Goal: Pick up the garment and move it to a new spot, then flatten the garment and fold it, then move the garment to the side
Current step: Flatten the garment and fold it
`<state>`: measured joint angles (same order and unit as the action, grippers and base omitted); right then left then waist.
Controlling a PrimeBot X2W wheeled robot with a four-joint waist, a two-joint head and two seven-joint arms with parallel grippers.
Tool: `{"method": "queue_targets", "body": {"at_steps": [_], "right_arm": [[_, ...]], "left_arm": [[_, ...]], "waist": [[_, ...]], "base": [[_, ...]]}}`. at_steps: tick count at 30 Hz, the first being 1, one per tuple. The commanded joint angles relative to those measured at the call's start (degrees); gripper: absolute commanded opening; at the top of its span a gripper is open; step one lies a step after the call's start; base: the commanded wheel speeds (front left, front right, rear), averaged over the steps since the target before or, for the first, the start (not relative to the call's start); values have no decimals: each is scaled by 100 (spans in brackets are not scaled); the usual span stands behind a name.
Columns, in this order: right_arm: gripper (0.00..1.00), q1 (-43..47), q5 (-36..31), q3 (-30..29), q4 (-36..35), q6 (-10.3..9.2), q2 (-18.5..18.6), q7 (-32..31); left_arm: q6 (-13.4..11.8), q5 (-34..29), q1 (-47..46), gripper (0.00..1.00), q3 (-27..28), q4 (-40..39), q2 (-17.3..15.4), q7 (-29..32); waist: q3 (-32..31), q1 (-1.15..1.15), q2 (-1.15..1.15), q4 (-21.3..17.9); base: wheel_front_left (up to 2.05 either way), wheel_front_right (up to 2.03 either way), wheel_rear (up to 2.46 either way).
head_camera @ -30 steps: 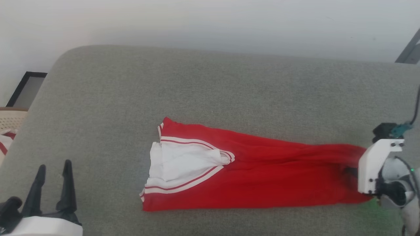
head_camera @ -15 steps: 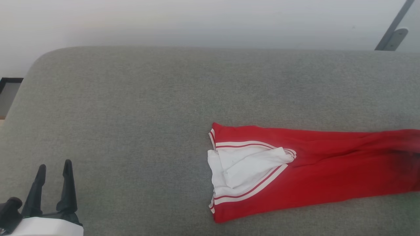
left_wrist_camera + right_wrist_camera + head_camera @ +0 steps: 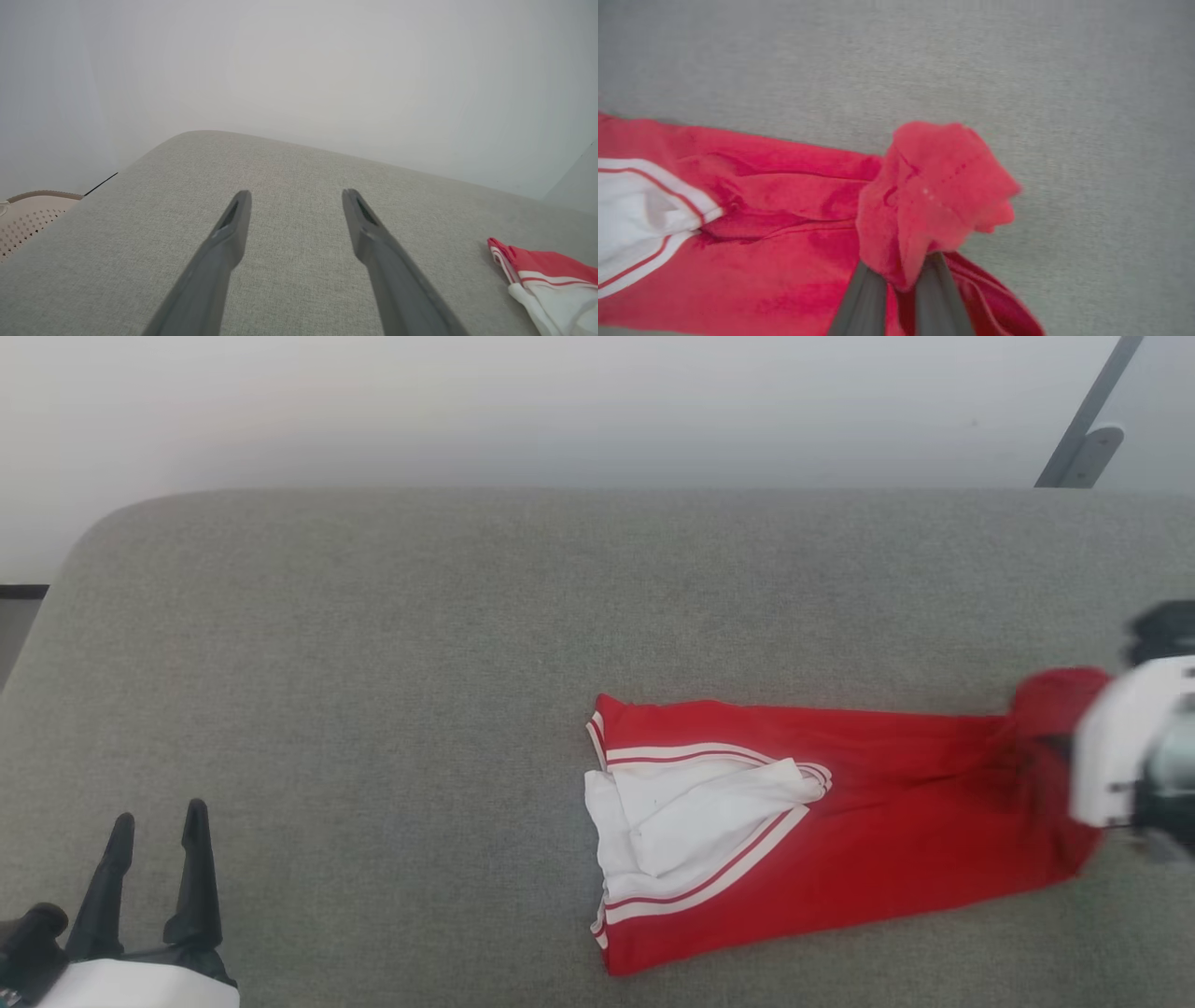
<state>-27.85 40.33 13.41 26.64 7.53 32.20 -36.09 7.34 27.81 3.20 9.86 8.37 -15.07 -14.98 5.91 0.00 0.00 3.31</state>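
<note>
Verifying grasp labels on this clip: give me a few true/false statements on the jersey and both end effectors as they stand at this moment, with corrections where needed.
1. The right end effector is shut on the red end of the garment. True.
2. The left end effector holds the garment too. False: it is open and empty, over the grey cushion, apart from the garment.
3. The white sleeve lies at the end away from the right end effector. True.
4. The garment hangs wholly in the air. False: it lies along the grey cushion, bunched up at the gripped end.
</note>
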Motion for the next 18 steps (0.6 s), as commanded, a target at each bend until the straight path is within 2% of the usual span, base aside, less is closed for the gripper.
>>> {"method": "queue_targets", "body": {"at_steps": [1,5,9,13,18], "right_arm": [[0,98,101,82,-226,-9,-76,-66],[0,227,303,444,-1001,-9,-227,-244],[0,239,371,900,-1420,-8,-470,-294],[0,123,460,1439,-1562,-8,-715,-341],[0,-107,458,2109,-1359,-8,-899,-216]], "left_arm": [[14,-6,51,100,3,14,3,-25],[15,-14,35,100,-46,33,27,-25],[15,12,-23,100,-133,66,28,-25],[15,17,-126,100,-257,134,0,-25],[15,-7,-241,100,-451,245,-12,-25]], "waist": [[-19,0,0,5],[-65,0,0,48],[-95,0,0,145],[-106,0,0,279],[-141,0,0,474]], "base": [[0,0,0],[0,0,0],[0,0,0],[0,0,0],[0,0,0]]}}
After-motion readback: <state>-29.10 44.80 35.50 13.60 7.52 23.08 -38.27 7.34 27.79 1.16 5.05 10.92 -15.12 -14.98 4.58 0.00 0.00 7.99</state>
